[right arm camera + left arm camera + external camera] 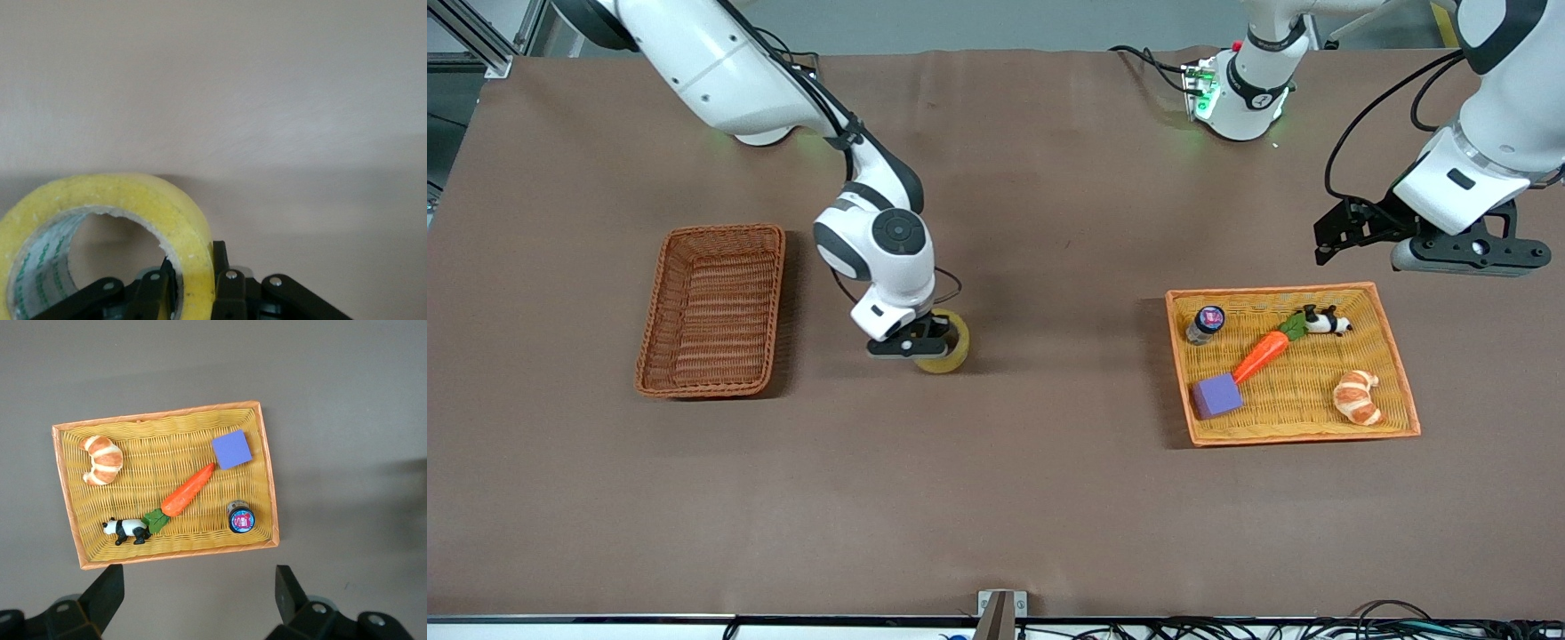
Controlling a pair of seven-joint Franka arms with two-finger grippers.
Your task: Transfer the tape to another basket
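The tape (953, 352), a yellowish ring, stands on edge in my right gripper (927, 343), low over the brown table between the two baskets. In the right wrist view the gripper (193, 261) is shut on the tape (133, 193), with one finger inside the ring and one outside it. The reddish-brown wicker basket (720, 231) lies toward the right arm's end and holds nothing. My left gripper (1325, 242) waits open and empty over the table beside the orange tray; it also shows in the left wrist view (197, 600).
The shallow orange-yellow wicker tray (1272, 291) toward the left arm's end holds a small jar (1206, 324), a toy carrot (1263, 354), a panda figure (1327, 320), a purple block (1216, 395) and a croissant (1357, 396). The left wrist view looks down on the tray (267, 473).
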